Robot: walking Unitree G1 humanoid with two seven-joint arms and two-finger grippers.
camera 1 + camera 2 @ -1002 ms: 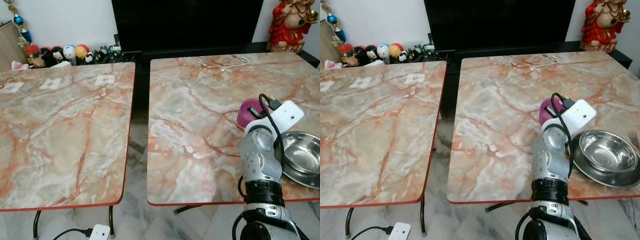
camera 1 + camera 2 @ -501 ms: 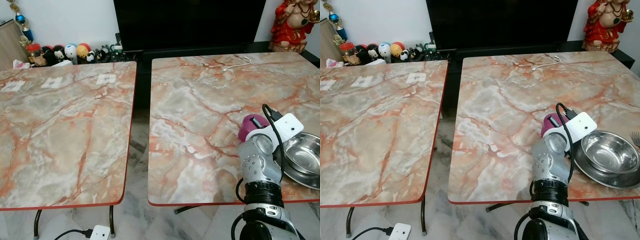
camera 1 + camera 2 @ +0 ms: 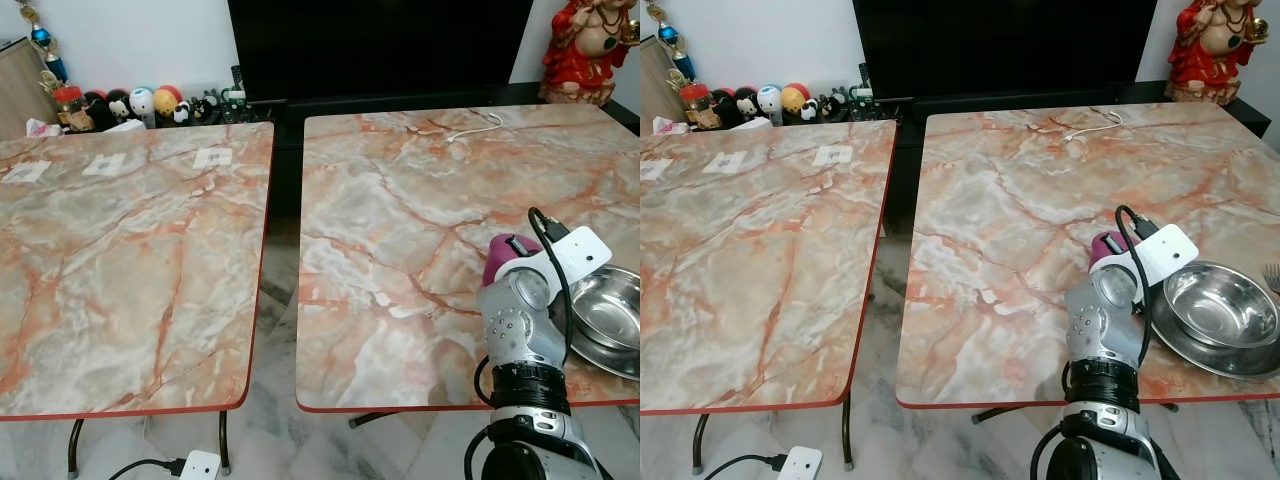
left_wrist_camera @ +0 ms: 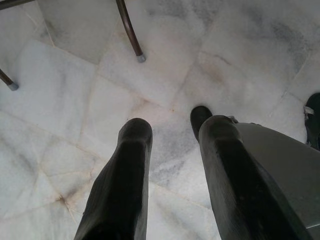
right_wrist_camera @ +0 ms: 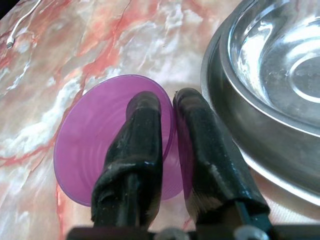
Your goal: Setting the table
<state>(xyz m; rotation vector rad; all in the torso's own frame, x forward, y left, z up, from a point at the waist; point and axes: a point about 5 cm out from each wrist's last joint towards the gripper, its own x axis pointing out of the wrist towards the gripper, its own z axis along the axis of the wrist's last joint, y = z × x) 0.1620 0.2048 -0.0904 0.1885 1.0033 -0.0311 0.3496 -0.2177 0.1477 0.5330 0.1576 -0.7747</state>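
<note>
One purple cup (image 5: 95, 135) pinched at its rim by right hand (image 5: 167, 107), now lower and nearer the surface (image 3: 400, 200), beside steel bowl (image 5: 280, 65). Left hand (image 4: 170, 132) narrowly parted, idle.

Your left gripper (image 4: 170, 145) hangs with its two black fingers (image 4: 127, 170) apart above the white marble floor (image 4: 75, 125), beyond which two thin metal table legs (image 4: 130, 30) stand.

Purple cup (image 3: 500, 250) mostly behind wrist (image 3: 520, 320)
</note>
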